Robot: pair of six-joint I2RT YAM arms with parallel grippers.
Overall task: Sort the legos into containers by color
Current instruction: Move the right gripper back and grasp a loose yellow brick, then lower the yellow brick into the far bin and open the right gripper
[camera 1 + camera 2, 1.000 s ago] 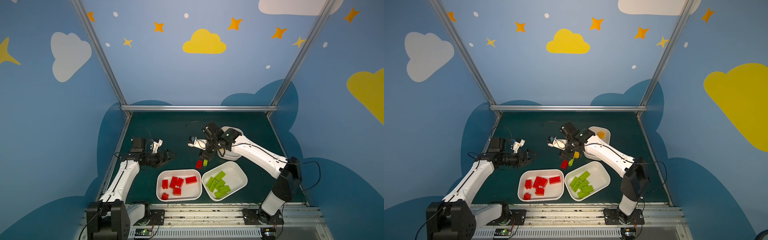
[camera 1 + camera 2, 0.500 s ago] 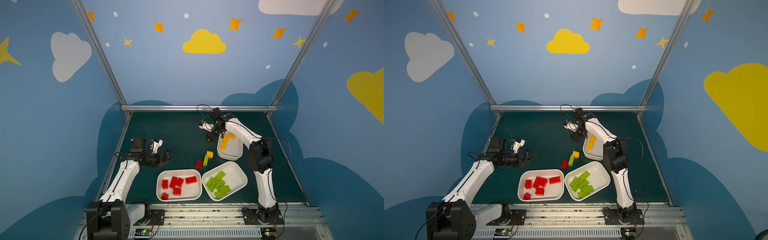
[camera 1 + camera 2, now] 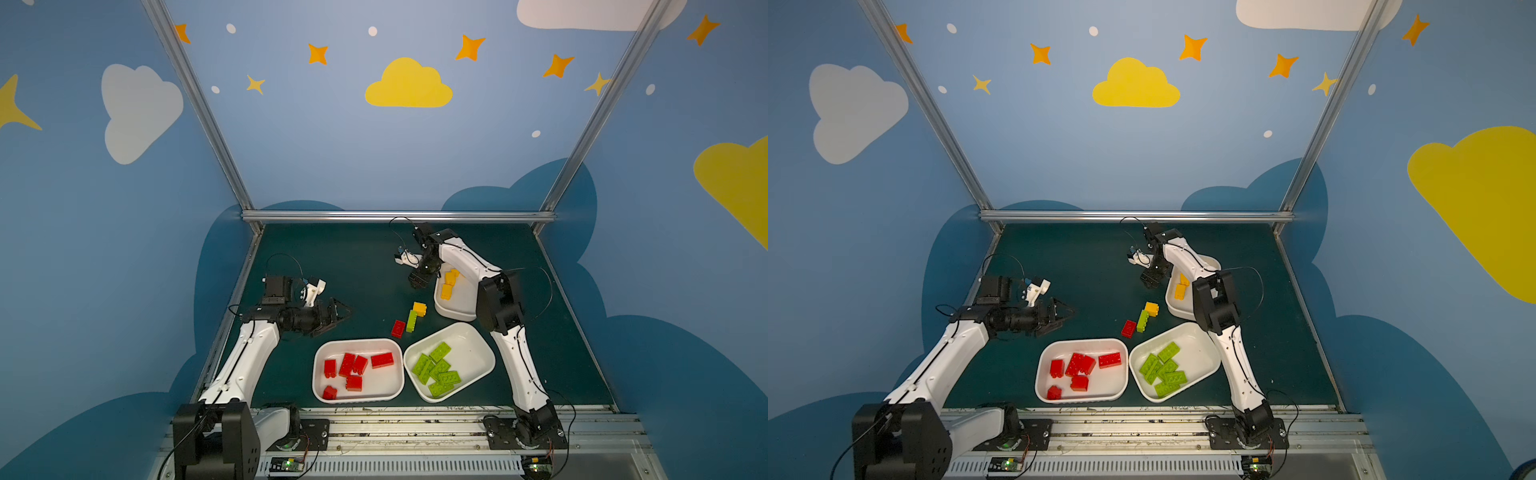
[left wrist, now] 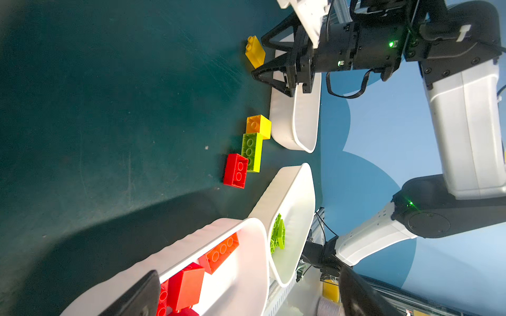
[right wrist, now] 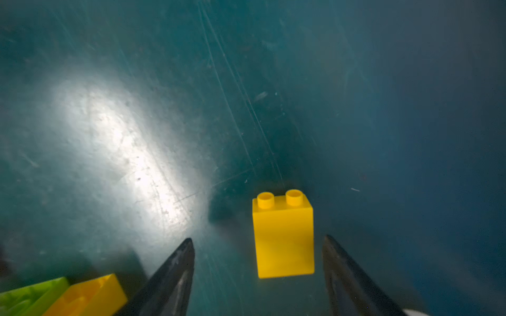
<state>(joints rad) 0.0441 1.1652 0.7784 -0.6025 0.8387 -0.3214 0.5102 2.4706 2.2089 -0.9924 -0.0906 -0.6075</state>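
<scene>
The dark green worktop (image 3: 332,257) carries three white containers. In both top views the near-left container (image 3: 384,384) holds red legos (image 3: 353,382), the near-right container (image 3: 471,353) holds green legos (image 3: 439,351), and the far container (image 3: 457,305), partly under the right arm (image 3: 469,266), holds yellow legos (image 3: 446,291). The left wrist view sees all three containers side-on, so little of their contents shows there. The left hand (image 3: 346,313) hangs above the worktop just beyond the near-left container, its fingers spread wide with nothing between them. The right hand (image 3: 417,282) points down just beside the far container. From above it covers what lies under it, but the right wrist view shows its fingers (image 5: 175,270) parted on either side of a yellow brick (image 5: 283,235) that lies on its side on the worktop and touches neither finger. The left wrist view shows that brick (image 4: 254,52) at the same fingertips. Counted from above, there are six red legos in their container. There are about five green legos, overlapping, so that count is unsure. At least two yellow legos show, with the arm hiding part of that container. Three more lie loose between the containers in a touching row: a red brick (image 3: 398,328), a green brick (image 3: 412,321) and a square yellow brick (image 3: 419,308).
</scene>
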